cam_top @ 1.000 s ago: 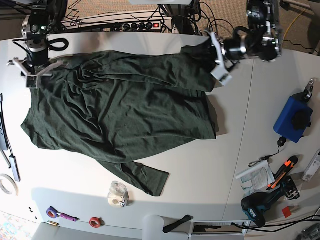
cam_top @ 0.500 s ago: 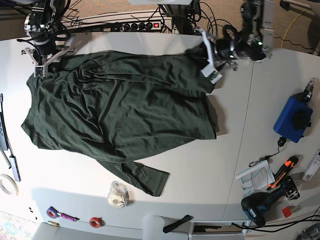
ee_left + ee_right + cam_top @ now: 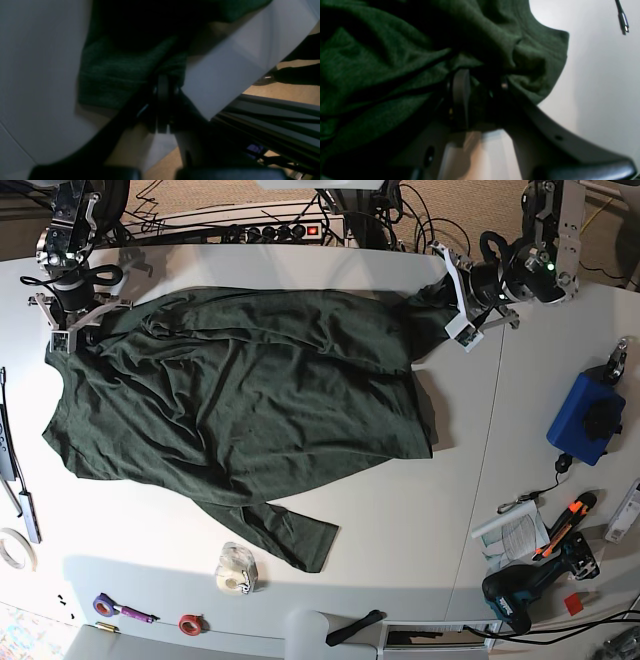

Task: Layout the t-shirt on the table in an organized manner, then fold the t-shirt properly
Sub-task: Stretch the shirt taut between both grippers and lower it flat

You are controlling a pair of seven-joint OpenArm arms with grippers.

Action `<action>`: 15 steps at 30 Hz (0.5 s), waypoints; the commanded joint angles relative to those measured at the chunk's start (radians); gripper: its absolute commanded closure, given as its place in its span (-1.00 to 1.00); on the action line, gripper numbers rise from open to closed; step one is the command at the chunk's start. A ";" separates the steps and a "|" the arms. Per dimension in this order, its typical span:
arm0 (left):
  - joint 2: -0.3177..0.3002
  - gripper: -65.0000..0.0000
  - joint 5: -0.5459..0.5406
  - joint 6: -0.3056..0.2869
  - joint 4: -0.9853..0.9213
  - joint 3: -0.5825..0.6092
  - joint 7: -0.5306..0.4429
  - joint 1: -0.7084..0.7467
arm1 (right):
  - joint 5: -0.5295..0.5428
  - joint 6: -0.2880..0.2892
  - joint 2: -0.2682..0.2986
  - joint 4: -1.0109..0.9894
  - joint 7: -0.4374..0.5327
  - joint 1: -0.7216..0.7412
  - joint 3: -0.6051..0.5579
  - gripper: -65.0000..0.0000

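Both grippers (image 3: 452,298) (image 3: 72,320) seemingly on t-shirt (image 3: 240,400)

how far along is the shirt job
Early, in the layout stage. The t-shirt lies mostly spread on the table but wrinkled, one sleeve skewed at the near edge. The left gripper and right gripper each pinch a far corner of it. Smoothing and every fold remain.

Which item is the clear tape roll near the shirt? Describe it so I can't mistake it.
Start at the t-shirt spread on the white table and follow its loose sleeve down to the near edge. Just left of that sleeve's end sits the clear tape roll, apart from the fabric. Unlike the small red roll closer to the edge, it is translucent and whitish.
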 commanded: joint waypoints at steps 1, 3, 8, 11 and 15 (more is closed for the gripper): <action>-0.022 1.00 0.182 0.060 -0.021 -0.004 0.132 0.026 | -0.021 0.007 0.009 -0.007 -0.072 -0.011 0.000 0.51; -0.028 1.00 0.212 0.079 -0.021 -0.004 0.133 0.029 | -0.021 0.007 0.010 -0.007 -0.071 -0.011 0.000 0.51; -0.028 1.00 0.302 0.118 -0.021 -0.005 0.133 0.031 | -0.021 0.007 0.009 -0.007 -0.071 -0.011 0.000 0.51; -0.028 1.00 0.330 0.132 -0.021 -0.007 0.134 0.035 | -0.021 0.007 0.009 -0.007 -0.071 -0.011 0.000 0.51; -0.028 1.00 0.331 0.148 -0.021 -0.050 0.148 0.054 | -0.021 0.007 0.009 -0.007 -0.074 -0.011 0.000 0.51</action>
